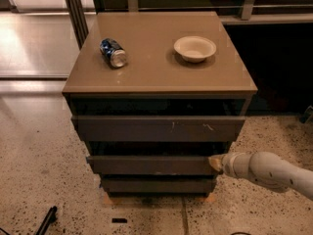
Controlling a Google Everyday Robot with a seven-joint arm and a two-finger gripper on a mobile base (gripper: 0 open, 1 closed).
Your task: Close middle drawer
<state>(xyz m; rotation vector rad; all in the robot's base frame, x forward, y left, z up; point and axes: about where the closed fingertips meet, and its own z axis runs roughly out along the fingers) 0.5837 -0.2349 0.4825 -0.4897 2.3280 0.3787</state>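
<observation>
The middle drawer [151,164] is a wide shallow dark grey-brown front in the cabinet, below the taller scratched drawer front [159,129] and above the narrowest one [157,185]. It stands slightly out from the cabinet body. My gripper [214,163] comes in from the right on a pale arm [271,173]. Its tan tip rests against the right end of the middle drawer's front.
A blue crushed can [113,52] and a white bowl [194,48] sit on the cabinet top [156,75]. A dark opening lies to the right of the cabinet. A black object [46,219] lies on the speckled floor at lower left.
</observation>
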